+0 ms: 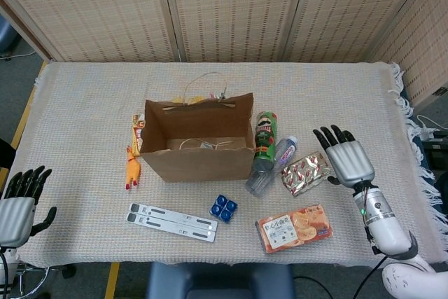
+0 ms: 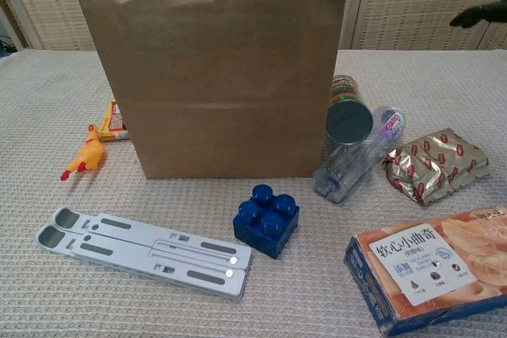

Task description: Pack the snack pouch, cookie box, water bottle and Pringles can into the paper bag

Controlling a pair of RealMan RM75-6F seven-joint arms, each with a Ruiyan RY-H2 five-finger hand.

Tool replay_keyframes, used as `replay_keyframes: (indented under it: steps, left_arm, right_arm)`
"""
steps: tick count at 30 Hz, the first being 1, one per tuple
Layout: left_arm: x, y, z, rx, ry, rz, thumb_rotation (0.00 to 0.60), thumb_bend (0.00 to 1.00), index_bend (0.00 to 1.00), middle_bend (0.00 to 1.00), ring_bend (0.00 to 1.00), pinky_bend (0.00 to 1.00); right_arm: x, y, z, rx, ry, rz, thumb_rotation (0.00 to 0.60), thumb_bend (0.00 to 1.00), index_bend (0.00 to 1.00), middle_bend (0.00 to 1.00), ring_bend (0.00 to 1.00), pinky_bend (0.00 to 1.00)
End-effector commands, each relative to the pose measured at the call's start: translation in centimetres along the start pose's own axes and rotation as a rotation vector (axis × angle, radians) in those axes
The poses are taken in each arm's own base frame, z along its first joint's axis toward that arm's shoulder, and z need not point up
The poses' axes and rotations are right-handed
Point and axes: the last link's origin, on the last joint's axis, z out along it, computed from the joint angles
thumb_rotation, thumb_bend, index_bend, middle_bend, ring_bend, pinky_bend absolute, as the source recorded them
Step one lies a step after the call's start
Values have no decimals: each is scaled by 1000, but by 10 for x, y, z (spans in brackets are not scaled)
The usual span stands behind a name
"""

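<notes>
The brown paper bag [image 1: 198,146] [image 2: 214,69] stands upright and open-topped at the table's middle. Just right of it lie the green Pringles can [image 1: 265,133] [image 2: 349,108] and the clear water bottle [image 1: 271,163] [image 2: 358,159]. The shiny snack pouch [image 1: 305,172] [image 2: 436,165] lies further right. The orange cookie box [image 1: 295,227] [image 2: 433,267] lies near the front edge. My right hand [image 1: 346,159] hovers open, fingers spread, right of the pouch and holding nothing; only its fingertips [image 2: 480,15] show in the chest view. My left hand [image 1: 19,206] hangs open off the table's left front corner.
A yellow rubber chicken [image 1: 131,167] [image 2: 81,157] and a small snack packet [image 1: 138,131] lie left of the bag. A grey folded stand [image 1: 172,221] [image 2: 144,249] and a blue toy brick [image 1: 224,207] [image 2: 267,220] lie in front of it.
</notes>
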Motion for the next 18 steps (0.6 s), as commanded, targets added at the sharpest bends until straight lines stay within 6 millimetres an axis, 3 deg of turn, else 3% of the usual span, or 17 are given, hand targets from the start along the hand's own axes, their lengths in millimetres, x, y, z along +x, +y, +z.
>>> replay_keyframes:
  steps: [1,9,18]
  left_arm:
    - [0,0,0,1,1,-1,600,381,54,0,0,0]
    - [0,-1,0,-2,-1,-3,600,381,55,0,0,0]
    - [0,-1,1,-5,-4,-6,600,381,55,0,0,0]
  right_arm:
    - [-37,0,9,-3,-122,-25,600,13,0,45,0,163]
    - [-74,-13,36,-10,-232,-59,600,12,0,45,0,163]
    - [-84,-35,60,-14,-239,-67,600,12,0,45,0,163]
